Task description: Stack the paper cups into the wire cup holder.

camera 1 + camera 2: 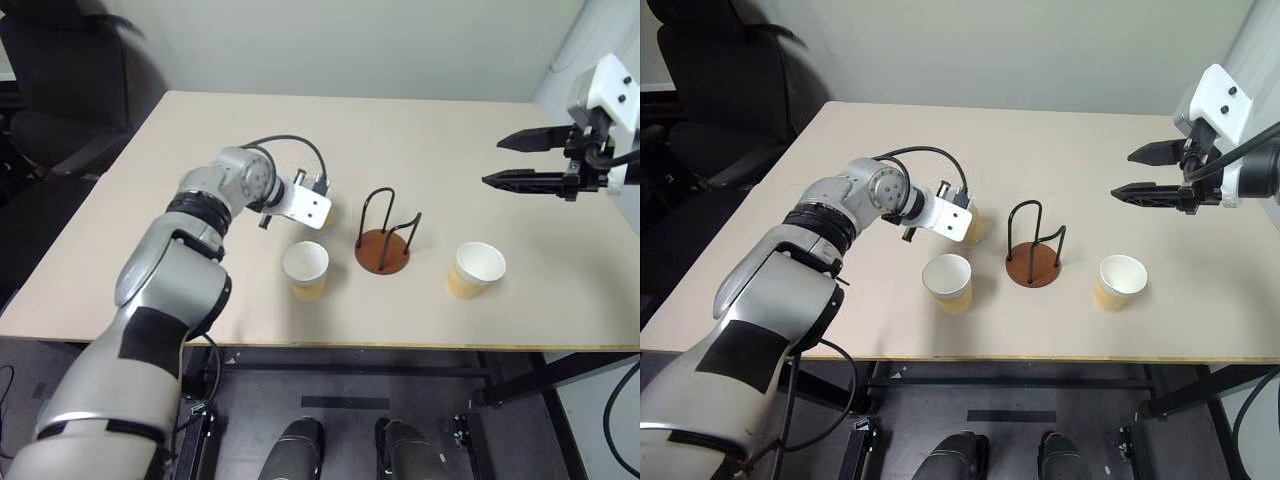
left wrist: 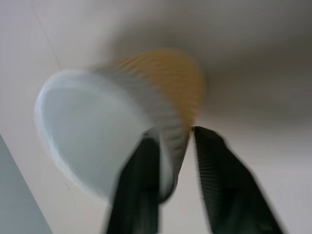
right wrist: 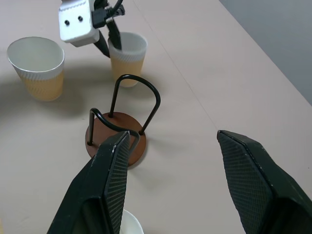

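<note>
- The left gripper (image 3: 111, 40) is closing on the wall of a tan-yellow tapered paper cup with a white rolled rim (image 3: 127, 59), one black finger (image 2: 139, 187) inside the rim and the other outside; a rim pinch like that should let the cup come straight up.
- That cup stands upright on the pale beige table (image 1: 440, 150), just beside the wire cup holder (image 1: 384, 238), a round reddish-brown disc with black wire loops, on the side away from the robot.
- The left arm reaches forward across the table, elbow bent, wrist angled down and inward toward the cup.
- The holder is empty, so no cup has gone in; this looks like the grasp for the first one.
- Two more matching cups wait upright: the near cup (image 1: 306, 268) close to the holder on its left, the far-right cup (image 1: 475, 269) further off on its right. Both sit clear of the loops, so each can be picked freely.
- The right gripper (image 1: 528, 160) hangs well above the table's right side, jaws spread wide, holding nothing, parked out of the way.
</note>
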You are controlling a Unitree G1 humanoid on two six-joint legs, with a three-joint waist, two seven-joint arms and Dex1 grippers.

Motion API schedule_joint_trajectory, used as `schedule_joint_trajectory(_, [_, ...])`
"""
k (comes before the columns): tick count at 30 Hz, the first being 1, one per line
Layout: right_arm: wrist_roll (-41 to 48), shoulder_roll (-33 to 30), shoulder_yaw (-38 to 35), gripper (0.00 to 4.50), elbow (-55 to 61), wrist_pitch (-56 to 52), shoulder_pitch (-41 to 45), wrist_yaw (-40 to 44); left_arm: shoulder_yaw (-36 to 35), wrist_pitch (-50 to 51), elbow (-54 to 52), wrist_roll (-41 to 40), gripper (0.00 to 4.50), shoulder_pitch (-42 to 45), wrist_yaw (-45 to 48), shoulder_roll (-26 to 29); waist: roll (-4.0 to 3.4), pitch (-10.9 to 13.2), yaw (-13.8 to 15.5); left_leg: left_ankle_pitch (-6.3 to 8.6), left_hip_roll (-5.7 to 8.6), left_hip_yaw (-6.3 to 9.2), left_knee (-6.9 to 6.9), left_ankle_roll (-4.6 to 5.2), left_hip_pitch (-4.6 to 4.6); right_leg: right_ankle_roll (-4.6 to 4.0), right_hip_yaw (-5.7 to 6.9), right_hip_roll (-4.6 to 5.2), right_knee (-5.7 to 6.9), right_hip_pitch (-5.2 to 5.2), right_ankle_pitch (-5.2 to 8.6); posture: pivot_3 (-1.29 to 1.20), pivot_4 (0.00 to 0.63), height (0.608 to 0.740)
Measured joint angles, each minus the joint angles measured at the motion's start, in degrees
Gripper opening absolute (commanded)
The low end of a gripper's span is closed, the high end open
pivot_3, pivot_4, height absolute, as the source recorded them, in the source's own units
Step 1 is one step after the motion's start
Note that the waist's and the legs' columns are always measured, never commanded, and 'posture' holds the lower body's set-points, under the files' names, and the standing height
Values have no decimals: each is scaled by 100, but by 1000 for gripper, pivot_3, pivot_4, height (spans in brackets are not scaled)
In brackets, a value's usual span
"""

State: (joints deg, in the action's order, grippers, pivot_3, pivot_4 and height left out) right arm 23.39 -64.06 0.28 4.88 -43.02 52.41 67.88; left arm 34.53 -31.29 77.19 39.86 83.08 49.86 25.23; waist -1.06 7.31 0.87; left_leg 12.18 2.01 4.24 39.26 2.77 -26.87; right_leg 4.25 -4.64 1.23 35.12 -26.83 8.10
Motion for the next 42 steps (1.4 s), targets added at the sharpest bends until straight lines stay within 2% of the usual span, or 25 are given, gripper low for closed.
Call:
schedule_joint_trajectory(6, [-72, -214, 39, 2862, -9, 191, -221, 277, 47, -66, 69, 70, 24, 158, 532, 205, 1, 0, 1, -1, 0, 3, 0, 1, -3, -1, -6, 2, -4, -1, 0, 0, 150, 740])
schedule_joint_trajectory(11, [-241, -212, 93, 2862, -282, 793, -264, 554, -42, -55, 81, -40, 24, 416, 1403, 384, 2, -1, -1, -4, 11, 5, -5, 6, -2, -3, 2, -2, -7, 2, 2, 0, 150, 740])
schedule_joint_trajectory(17, [-560, -182, 255, 2862, -930, 1292, -274, 844, -478, 48, 82, -540, 24, 637, 2661, 504, 5, -2, 2, -5, 16, 15, 0, 9, -7, -1, -9, 11, -11, 2, -2, 0, 150, 740])
schedule_joint_trajectory(21, [-696, -131, 358, 2862, -1262, 1512, -272, 1047, -596, 75, 74, -689, 24, 936, 3127, 543, 5, -2, 6, -5, 12, 22, -4, 13, -10, 1, -12, 31, -10, 1, -2, 0, 150, 740])
schedule_joint_trajectory(28, [-964, -106, 502, 2862, -1623, 1832, -227, 1320, -802, 260, 71, -867, 24, 1457, 3637, 544, 3, 0, -19, -3, 17, 7, -15, 15, -12, -8, -6, 10, -13, -6, 3, 0, 150, 740])
schedule_joint_trajectory(36, [-1003, -118, 506, 2862, -1602, 1699, -205, 1519, -1234, 559, 66, -1321, 24, 2146, 4000, 121, 4, 1, 0, 7, 9, 9, -9, 29, -17, -22, -15, 36, -17, 1, 16, 0, 150, 740])
schedule_joint_trajectory(42, [-1003, -218, 506, 2862, -1540, 1501, -192, 1655, -1283, 600, 68, -1492, 24, 2213, 4035, -292, 5, 2, -23, 9, 14, -8, -9, 34, -12, 3, -11, 27, -15, 1, 6, 0, 150, 740])
